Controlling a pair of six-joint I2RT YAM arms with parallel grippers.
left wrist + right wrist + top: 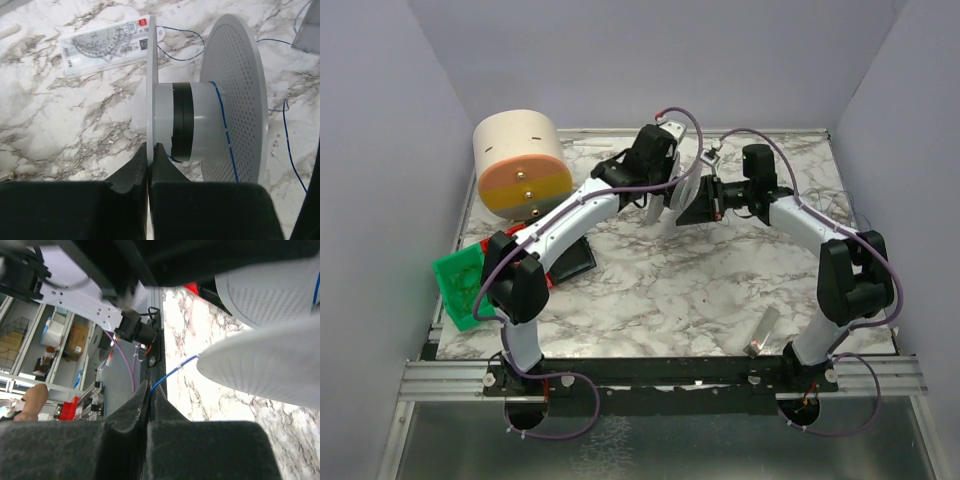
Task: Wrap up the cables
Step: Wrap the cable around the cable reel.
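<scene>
The cable is a very thin blue wire. It runs over the hub of a white spool (192, 122) as a single strand (223, 122), and loose loops lie on the marble (289, 150). My left gripper (151, 150) is shut on the spool's thin left flange (151, 75) and holds the spool on edge; the perforated right flange (235, 90) faces away. My right gripper (150, 390) is shut on the wire (175, 372), which runs taut up to the spool's flange (270, 365). In the top view both grippers meet at the spool (677, 192), left gripper (660, 195), right gripper (705, 205).
A peach and orange cylinder (520, 165) stands at the back left. A green basket (460, 285) and a dark open tray (575, 260) lie at the left. A small tube (763, 330) lies near the front right. A packaged protractor (105, 45) lies beyond the spool.
</scene>
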